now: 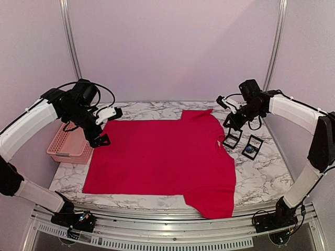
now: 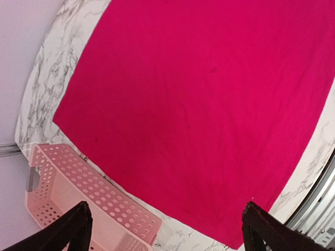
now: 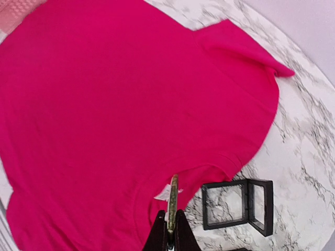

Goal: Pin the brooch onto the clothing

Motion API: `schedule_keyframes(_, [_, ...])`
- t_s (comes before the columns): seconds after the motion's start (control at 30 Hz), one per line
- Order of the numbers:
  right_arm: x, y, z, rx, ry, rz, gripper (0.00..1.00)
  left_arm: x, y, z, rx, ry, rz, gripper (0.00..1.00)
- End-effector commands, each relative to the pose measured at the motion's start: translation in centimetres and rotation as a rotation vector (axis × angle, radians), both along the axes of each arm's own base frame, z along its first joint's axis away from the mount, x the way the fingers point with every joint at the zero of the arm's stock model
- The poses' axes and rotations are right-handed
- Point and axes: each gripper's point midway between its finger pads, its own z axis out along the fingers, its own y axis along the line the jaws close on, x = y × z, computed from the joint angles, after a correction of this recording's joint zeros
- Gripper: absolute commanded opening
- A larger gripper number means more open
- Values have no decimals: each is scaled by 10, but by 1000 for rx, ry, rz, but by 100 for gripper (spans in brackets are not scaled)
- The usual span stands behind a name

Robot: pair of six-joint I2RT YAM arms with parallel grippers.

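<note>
We start at the near edge of the marble table (image 1: 261, 183). There the red T-shirt (image 1: 162, 157) lies spread flat, one short sleeve reaching toward us. Its body runs leftward to the hem and its neck opening faces right. The shirt covers most of the tabletop, and its cloth looks smooth, with only faint creases.

Just right of the neckline, on bare marble, two black frame-like cases (image 1: 233, 139) stand open. A small dark bluish round thing (image 1: 250, 151) sits against the one farther from the shirt. It is too small for us to make out.

Left of the hem, a pink perforated basket (image 1: 70, 149) sits on the table, close to the shirt's far-left corner.

The left gripper (image 2: 165, 227) hangs above that corner. Its two dark fingers (image 2: 73, 230) are spread wide, with nothing between them.

The right gripper (image 3: 170, 230) hovers over the neckline. Its tips are pressed together on the brooch (image 3: 172, 193), which we see edge-on as a thin gold sliver pointing out past the tips. In the right wrist view the brooch lines up with the collar, right by a small pale neck label (image 3: 163, 195). It does not touch the fabric.

Farthest from us, the shirt's other sleeve lies partly folded over, pointing toward the back wall.
</note>
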Motion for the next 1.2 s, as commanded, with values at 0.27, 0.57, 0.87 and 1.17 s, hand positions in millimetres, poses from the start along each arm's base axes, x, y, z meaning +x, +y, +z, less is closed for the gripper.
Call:
schedule_keyframes(0.27, [-178,132,138,600,-50,732,0,-75,-153,95,-293,-80,-395,100])
schedule_keyframes(0.57, [-237,132,158,647,-80,917,0,-113,-288,139,-612,-36,-602,87])
schedule_keyframes(0.87, [-244,129,163,650,-136,974,0,-137,-314,136,-680,12,-625,57])
schedule_keyframes(1.17, [-240,130,164,634,-143,967,0,-138,-324,120,-651,54,-532,37])
